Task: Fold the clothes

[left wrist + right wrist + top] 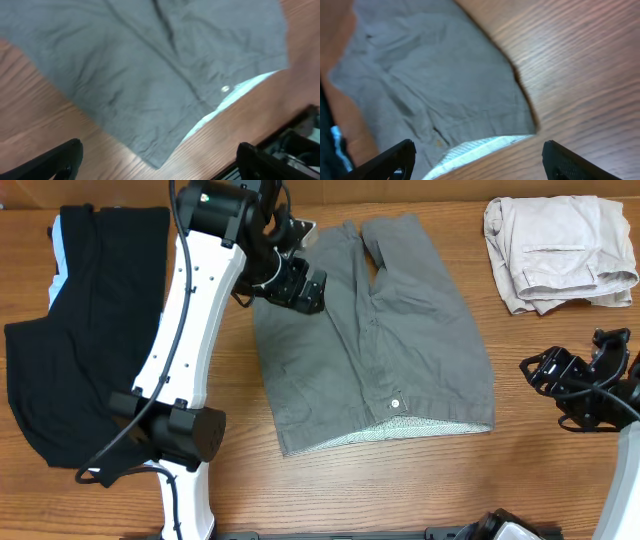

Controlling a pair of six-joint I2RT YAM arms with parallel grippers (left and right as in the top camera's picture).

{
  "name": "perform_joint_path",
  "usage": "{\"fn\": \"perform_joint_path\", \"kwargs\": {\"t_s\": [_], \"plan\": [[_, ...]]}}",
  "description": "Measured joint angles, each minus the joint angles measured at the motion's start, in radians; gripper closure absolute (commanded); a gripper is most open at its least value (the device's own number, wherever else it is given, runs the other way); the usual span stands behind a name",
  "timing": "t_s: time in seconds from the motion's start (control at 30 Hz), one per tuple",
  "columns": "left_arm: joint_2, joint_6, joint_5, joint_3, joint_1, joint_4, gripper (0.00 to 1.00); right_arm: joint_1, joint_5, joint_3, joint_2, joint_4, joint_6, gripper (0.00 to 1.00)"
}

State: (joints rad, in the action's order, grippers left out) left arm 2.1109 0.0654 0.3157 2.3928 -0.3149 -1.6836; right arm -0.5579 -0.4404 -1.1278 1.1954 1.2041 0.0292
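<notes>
Nearest the robot, the right hand [552, 388] hangs over bare tabletop [400, 490], spread wide and empty, clear of the cloth to the right of the grey shorts [400, 340]; its own camera shows both fingers apart with only wood and the waistband corner between them. The likeliest slip, as I judge it, is a grip that catches only the top layer at that corner, since the waistband gapes there and the pale lining [430, 430] shows, so a fold would peel the layers apart instead of carrying both over. Further in, the left hand [298, 285] hovers over the left leg's outer edge, also wide and holding nothing; if it takes hold higher up the cloth than its partner does, the fold would come out skewed. The left arm also runs just beside the black garment [90, 330], and a broad sweep could drag that along. The shorts lie flat in the middle of the tabletop, front up, waistband toward the robot, a small pale button [396, 402] at the fly, soft creases across both legs, the hems pointing to the far edge with a narrow split between them; not yet folded, I judge. Farthest right sit the beige shorts [560, 255], well apart
</notes>
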Motion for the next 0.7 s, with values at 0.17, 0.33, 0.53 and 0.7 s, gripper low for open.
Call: {"fn": "perform_joint_path", "kwargs": {"t_s": [0.17, 0.33, 0.53, 0.7], "plan": [[-0.002, -0.041, -0.043, -0.19, -0.018, 0.021, 0.0, 0.002, 0.042, 0.0, 0.027, 0.0, -0.003, 0.16], [-0.039, -0.087, -0.063, -0.491, -0.031, 0.164, 0.0, 0.002, 0.056, 0.0, 0.05, -0.009, -0.004, 0.16], [-0.298, -0.219, -0.093, -0.902, -0.032, 0.397, 0.0, 0.002, 0.056, 0.0, 0.08, -0.037, -0.004, 0.19], [-0.609, -0.329, -0.103, -1.211, -0.032, 0.599, 0.0, 0.002, 0.057, 0.0, 0.099, -0.059, -0.004, 0.22]]}}
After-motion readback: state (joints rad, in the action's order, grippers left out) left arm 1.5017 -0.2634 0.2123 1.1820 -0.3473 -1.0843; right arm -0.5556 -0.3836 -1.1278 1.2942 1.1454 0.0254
